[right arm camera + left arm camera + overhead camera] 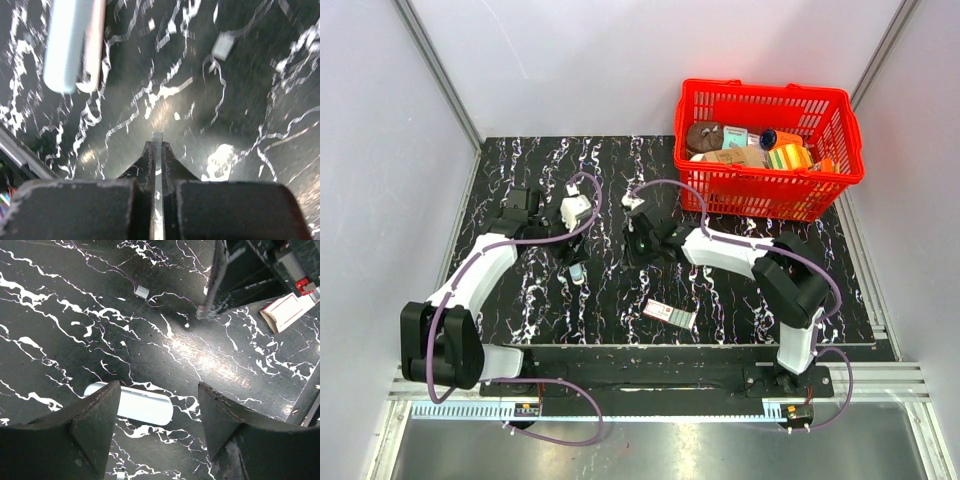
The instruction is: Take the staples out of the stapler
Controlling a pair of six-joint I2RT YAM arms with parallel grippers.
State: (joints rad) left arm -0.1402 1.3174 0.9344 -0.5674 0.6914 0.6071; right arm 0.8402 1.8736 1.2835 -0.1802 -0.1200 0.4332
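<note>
My right gripper (157, 142) is shut on a thin ridged silvery strip of staples (157, 137), whose end sticks out past the fingertips just above the black marbled table. In the top view this gripper (638, 246) is near the table's middle. In the left wrist view the strip's tip (202, 312) hangs close to the table. My left gripper (160, 387) is open and empty, its jaws wide apart above the table; it sits left of centre in the top view (573, 250). I can make out the stapler in every view.
The pale blue-white stapler lies by the left finger; it also shows in the right wrist view (70, 45) and the top view (577, 272). A flat red-white labelled box (669, 313) lies near the front. A red basket (850, 150) of items stands back right. A small pale fragment (142, 291) lies on the table.
</note>
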